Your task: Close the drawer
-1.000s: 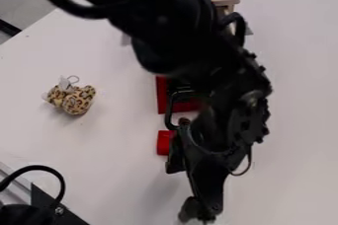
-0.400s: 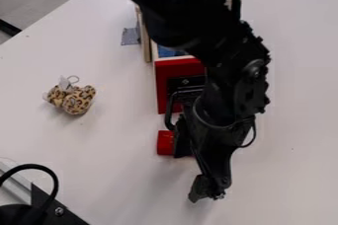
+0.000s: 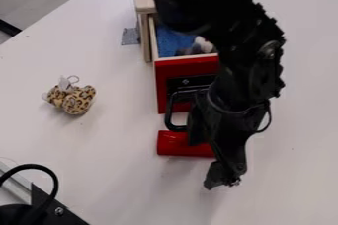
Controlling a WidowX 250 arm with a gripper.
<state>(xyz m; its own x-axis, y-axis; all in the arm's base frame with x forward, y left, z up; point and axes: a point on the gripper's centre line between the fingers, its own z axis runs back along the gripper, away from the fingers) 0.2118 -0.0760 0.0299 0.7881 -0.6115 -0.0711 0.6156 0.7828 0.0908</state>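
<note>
A: Camera view: since last frame, the gripper point(image 3: 218, 162) shifted right and slightly up. How wide open, holding anything? Wide open, holding nothing.
B: Drawer point(image 3: 164, 83) still stands open, red front towards us, below the wooden cabinet point(image 3: 143, 2).
A: We'd guess light, rigid, smooth-sliding. Grip?
B: We'd skip gripping: push the flat front squarely, or the stiff handle point(image 3: 169, 115).

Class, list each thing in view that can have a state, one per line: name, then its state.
Drawer: open, with something blue inside.
Drawer handle: attached to the drawer's front.
Red object: lying on the table, partly hidden.
Leopard-print object: resting on the table, apart from the drawer.
</note>
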